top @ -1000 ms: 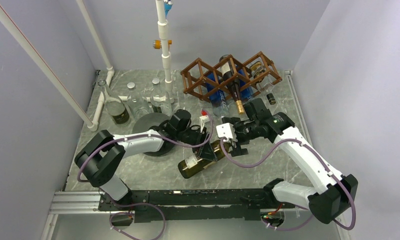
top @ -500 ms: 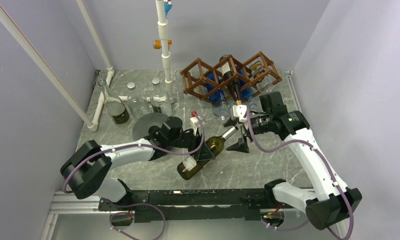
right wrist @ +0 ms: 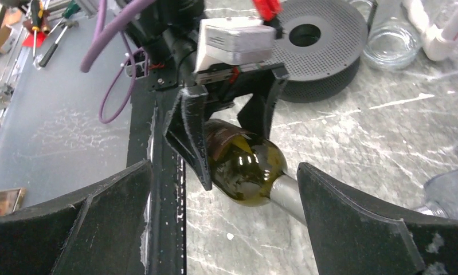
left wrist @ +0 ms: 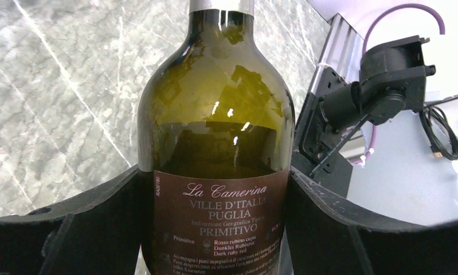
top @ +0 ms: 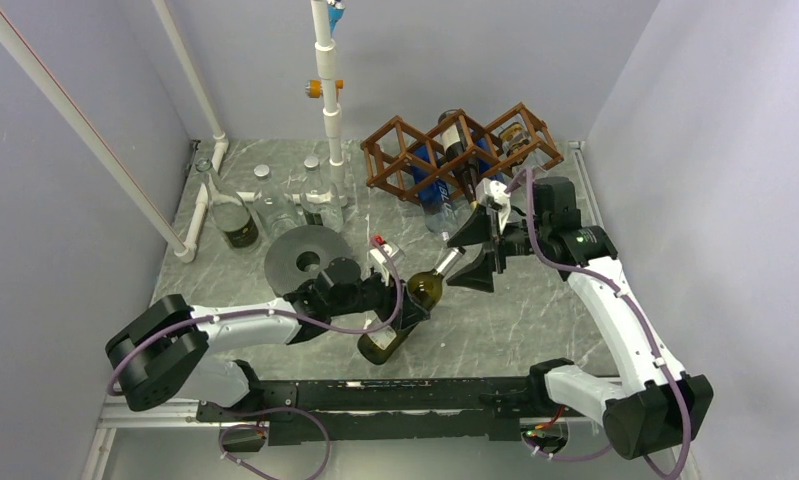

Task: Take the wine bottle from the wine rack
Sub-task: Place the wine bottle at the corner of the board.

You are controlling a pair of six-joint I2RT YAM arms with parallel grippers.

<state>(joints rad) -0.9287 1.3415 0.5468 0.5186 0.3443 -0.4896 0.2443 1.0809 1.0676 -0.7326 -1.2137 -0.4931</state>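
Observation:
The brown wooden wine rack [top: 405,150] stands at the back of the table with a dark bottle [top: 459,158] in its middle cell. A green wine bottle with a dark red label [top: 407,308] is off the rack, tilted above the table. My left gripper [top: 395,318] is shut on its body, and the fingers press both sides of the label in the left wrist view [left wrist: 215,229]. My right gripper [top: 473,252] is open and empty just beyond the bottle's silver neck. In the right wrist view [right wrist: 226,223] the bottle [right wrist: 243,169] lies ahead of its wide-spread jaws.
A grey spool disc [top: 303,258] lies left of the bottle. Glass jars [top: 237,222] and a white pipe stand [top: 327,100] are at the back left. Blue-labelled bottles [top: 430,188] and a clear bottle [top: 520,138] sit in the rack. The black base rail [top: 375,395] runs along the near edge.
My left arm has turned the green bottle almost on the spot. My right gripper has moved back toward the rack, close to the bottle's neck, and stands open.

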